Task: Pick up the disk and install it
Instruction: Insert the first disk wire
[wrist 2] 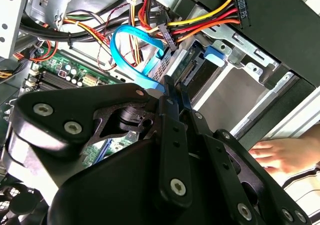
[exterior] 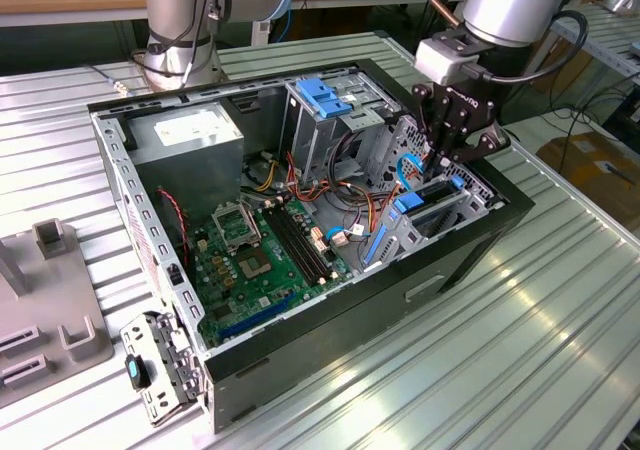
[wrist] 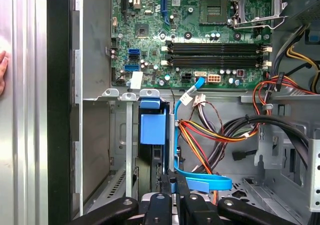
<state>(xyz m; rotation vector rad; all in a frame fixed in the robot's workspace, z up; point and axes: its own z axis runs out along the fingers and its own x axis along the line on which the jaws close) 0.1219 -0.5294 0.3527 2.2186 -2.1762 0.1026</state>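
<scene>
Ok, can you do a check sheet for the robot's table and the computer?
Surface: ribbed metal table, with an open computer case on it.
Job's things: disk with blue rails, edge-up inside the case.
Clutter: grey fixture at the exterior view's left.
Gripper: gripper close over the disk.
Cables: blue flat cable and coloured wire bundle beside the disk.
Surroundings: person's hand on the table beside the case.

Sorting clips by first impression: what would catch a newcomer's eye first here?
The open computer case on the ribbed table, its green motherboard exposed. At the exterior view's right the gripper hangs over the drive bay, where the blue-railed disk sits. A hand rests beside the case in the second wrist view.
</scene>
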